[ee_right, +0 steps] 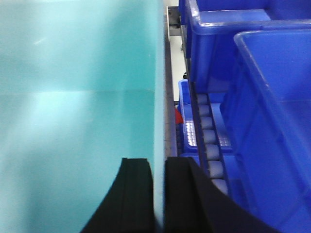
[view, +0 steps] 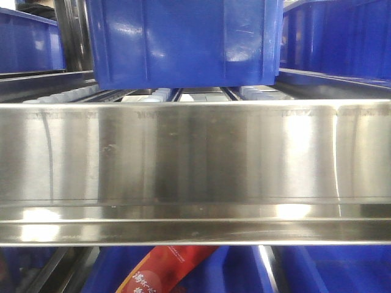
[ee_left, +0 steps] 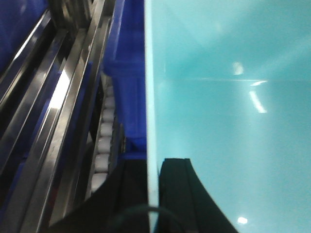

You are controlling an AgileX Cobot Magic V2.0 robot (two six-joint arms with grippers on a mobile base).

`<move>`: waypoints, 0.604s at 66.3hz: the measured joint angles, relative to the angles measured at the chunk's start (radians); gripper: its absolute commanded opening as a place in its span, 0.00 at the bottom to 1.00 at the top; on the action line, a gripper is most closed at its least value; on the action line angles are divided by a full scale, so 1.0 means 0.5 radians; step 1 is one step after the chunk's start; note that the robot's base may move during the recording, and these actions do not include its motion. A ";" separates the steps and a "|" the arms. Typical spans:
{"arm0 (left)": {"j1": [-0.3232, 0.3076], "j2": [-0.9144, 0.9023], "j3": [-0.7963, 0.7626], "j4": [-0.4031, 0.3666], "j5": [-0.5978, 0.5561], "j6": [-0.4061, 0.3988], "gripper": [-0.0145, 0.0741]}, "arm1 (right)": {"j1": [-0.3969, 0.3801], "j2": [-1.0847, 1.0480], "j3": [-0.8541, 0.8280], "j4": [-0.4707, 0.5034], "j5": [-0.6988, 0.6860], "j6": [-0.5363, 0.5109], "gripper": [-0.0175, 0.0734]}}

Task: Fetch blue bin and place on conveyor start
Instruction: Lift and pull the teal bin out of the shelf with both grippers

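Closest to us, the left pincer (ee_left: 153, 167) is clenched on a side wall of the blue bin (ee_left: 218, 121). One black finger (ee_left: 132, 194) sits outside the wall and the other inside, with the pale rim running up between them. The right pincer (ee_right: 159, 165) grips the opposite wall the same way, its fingers (ee_right: 137, 194) pressed to either face of the thin turquoise edge.

So the blue bin hangs between our two arms. Its smooth inside fills most of both wrist views. We cannot tell whether its base rests on anything.

Just beyond the left wall we see a line of white rollers (ee_left: 102, 145) and several shiny steel rails (ee_left: 58, 107) running away from us. Past the right wall are more rollers and two dark blue crates (ee_right: 272, 121), with a small red scrap (ee_right: 178, 116) near the bin's edge.

In the front view, a broad stainless shelf rail (view: 195, 159) crosses the whole picture. Below it a red packet (view: 162, 268) pokes up. Farther back, another dark blue crate (view: 183, 43) stands on the roller track.
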 measured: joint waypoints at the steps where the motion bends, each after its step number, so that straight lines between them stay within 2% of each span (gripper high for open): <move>1: 0.000 0.000 0.000 0.000 -0.005 0.000 0.04 | 0.000 0.000 0.000 0.000 0.002 0.000 0.01; 40: 0.000 0.000 -0.008 0.048 0.007 0.000 0.04 | 0.000 0.029 0.000 0.000 0.000 -0.004 0.01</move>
